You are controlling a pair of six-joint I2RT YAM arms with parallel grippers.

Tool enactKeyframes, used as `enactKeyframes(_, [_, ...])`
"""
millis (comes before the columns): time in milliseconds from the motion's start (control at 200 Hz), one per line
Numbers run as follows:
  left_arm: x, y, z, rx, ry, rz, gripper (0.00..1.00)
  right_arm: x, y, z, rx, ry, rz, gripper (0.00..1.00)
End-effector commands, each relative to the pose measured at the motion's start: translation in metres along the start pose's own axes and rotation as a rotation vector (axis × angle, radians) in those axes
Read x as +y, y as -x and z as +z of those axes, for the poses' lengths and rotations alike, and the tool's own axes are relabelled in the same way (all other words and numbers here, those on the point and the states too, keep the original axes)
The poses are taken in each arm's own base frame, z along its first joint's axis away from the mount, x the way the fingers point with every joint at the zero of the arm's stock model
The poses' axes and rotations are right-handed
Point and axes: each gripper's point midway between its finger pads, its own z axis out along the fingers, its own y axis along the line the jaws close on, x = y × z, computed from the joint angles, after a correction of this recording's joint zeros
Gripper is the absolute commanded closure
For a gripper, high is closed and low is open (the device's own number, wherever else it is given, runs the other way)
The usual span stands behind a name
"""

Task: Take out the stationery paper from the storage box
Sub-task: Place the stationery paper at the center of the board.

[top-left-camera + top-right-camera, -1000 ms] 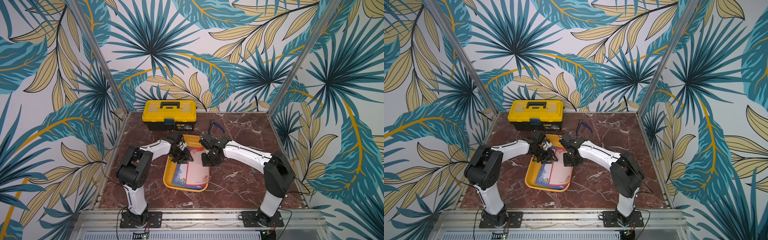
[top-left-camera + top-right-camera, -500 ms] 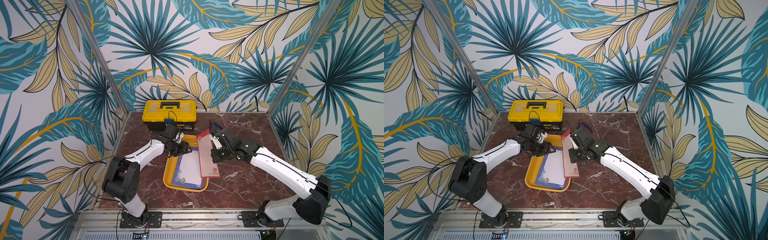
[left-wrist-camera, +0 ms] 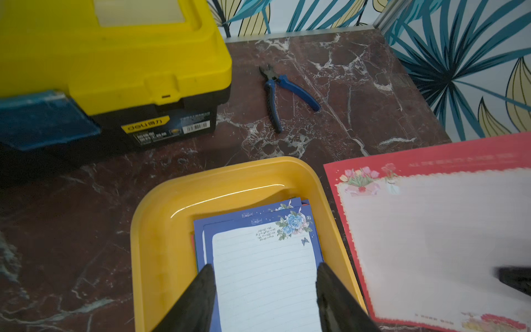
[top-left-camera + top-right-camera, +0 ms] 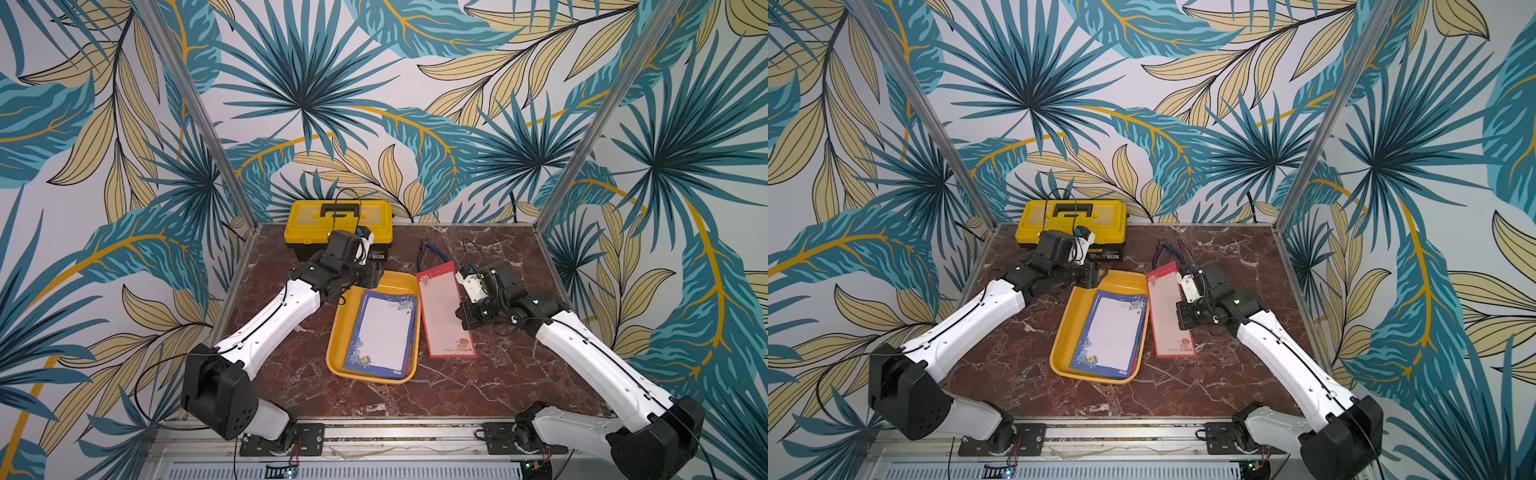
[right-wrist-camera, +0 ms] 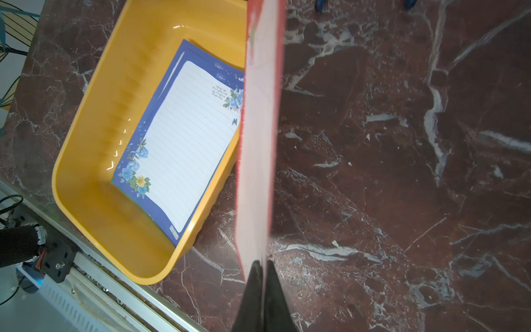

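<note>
Wrist views: right fingers (image 5: pixel 252 299), clamped on the red sheet (image 5: pixel 258 143), have carried it out of the storage box (image 5: pixel 94 115); left fingers (image 3: pixel 198 299), apart, hover over remaining blue sheets (image 3: pixel 264 276).

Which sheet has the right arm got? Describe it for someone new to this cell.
On the marble table, find the orange-yellow storage box in the middle. Beside it, on the right arm's side, the right gripper pinches one sheet by its edge. It alone has a red scalloped border; the top sheet in the box is blue.
</note>
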Motion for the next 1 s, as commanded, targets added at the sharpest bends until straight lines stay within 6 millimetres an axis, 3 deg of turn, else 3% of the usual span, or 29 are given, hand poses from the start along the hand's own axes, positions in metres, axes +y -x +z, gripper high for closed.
enactKeyframes(0, [-0.007,0.027,-0.02,-0.094,0.067,0.164,0.43,-0.002,-0.013,0.019,0.064,0.095,0.049,1.0])
enactKeyframes(155, [-0.031,0.034,-0.027,-0.121,0.082,0.296,0.42,-0.025,-0.02,0.043,0.117,0.125,0.189,1.0])
enactKeyframes(386, [-0.05,0.028,-0.024,-0.096,0.027,0.281,0.42,-0.073,-0.04,0.071,0.256,0.012,0.341,1.0])
enactKeyframes(736, [-0.053,0.012,-0.007,-0.04,0.005,0.266,0.42,-0.137,-0.06,0.074,0.369,-0.266,0.351,1.0])
enactKeyframes(996, [-0.051,0.008,0.005,-0.015,0.013,0.225,0.42,-0.15,-0.052,0.081,0.343,-0.324,0.359,1.0])
